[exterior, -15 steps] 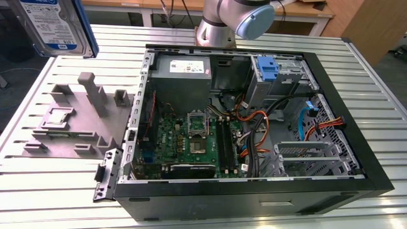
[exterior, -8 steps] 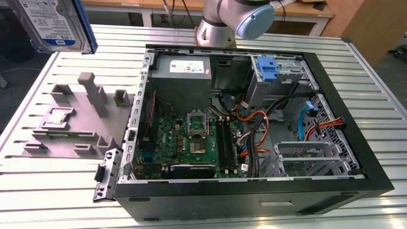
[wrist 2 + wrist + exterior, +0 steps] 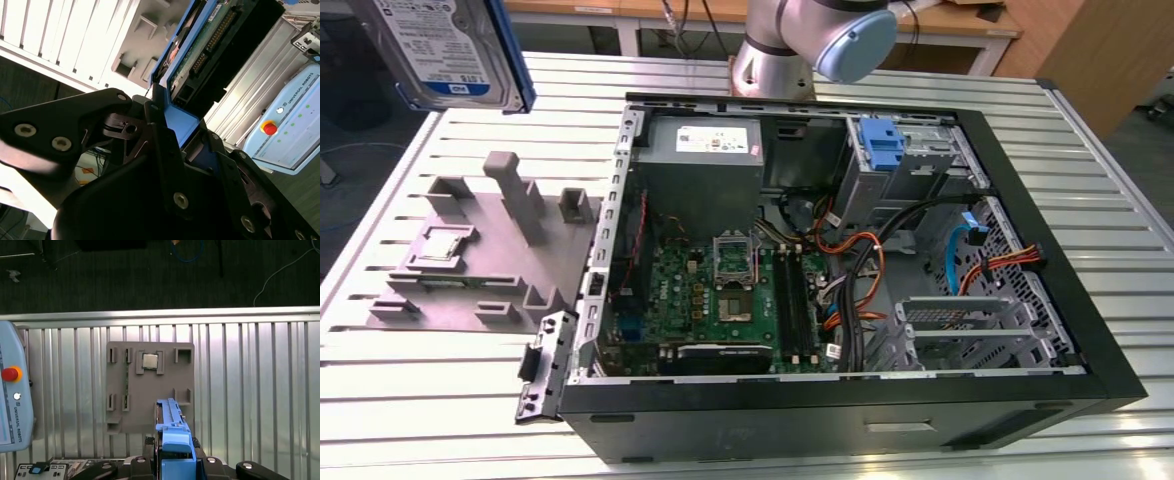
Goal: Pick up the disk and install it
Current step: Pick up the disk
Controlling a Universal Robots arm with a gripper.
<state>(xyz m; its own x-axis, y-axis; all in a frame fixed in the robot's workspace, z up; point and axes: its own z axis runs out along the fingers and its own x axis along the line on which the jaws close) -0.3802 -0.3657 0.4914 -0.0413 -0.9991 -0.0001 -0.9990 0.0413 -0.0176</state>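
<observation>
Slatted metal table (image 3: 440,400) below; claw (image 3: 175,461) pinching disk (image 3: 447,50), disk cut off at exterior view's top edge.

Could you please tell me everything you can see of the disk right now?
The disk is a flat silver slab with a blue-and-white label and a blue plastic carrier frame along its edges. The second wrist view shows its green circuit-board underside. It hangs in the air, tilted, at the exterior view's upper left, above the grey fixture tray. The gripper is shut on its blue frame; nothing else touches it.
</observation>
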